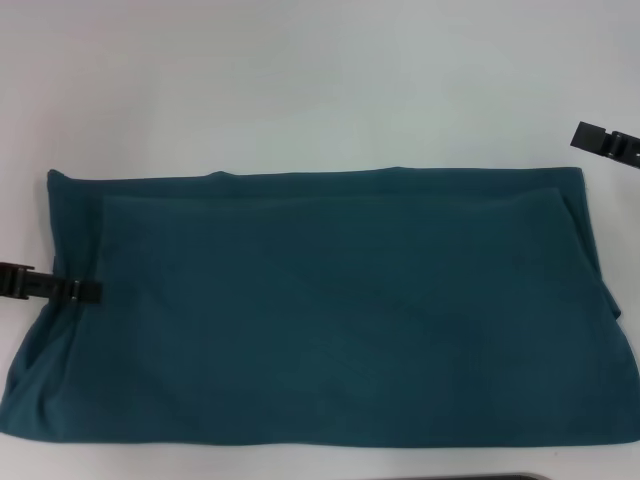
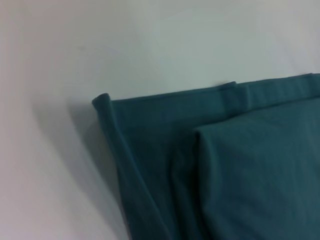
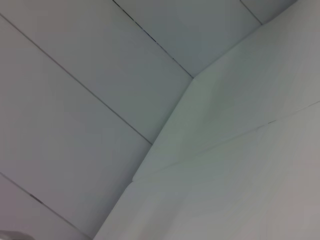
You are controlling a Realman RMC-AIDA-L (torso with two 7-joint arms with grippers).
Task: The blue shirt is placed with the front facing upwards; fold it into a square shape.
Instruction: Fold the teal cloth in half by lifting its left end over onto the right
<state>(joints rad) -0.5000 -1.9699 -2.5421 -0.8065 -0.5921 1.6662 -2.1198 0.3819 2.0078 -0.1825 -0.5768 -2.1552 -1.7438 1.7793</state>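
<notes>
The blue shirt (image 1: 330, 310) lies on the white table (image 1: 300, 80) folded into a wide rectangle. Its plain teal side faces up and no lettering shows. A folded layer edge runs along its far side. My left gripper (image 1: 88, 290) reaches in from the left and sits on the shirt's left edge, where the cloth puckers toward it. The left wrist view shows the shirt's far left corner (image 2: 215, 165) with its layered folds. My right gripper (image 1: 606, 143) hangs over bare table just beyond the shirt's far right corner, apart from the cloth.
The shirt's near right corner runs to the picture's edge. A dark strip (image 1: 500, 477) shows at the bottom edge of the head view. The right wrist view shows only pale table and wall panels (image 3: 125, 75).
</notes>
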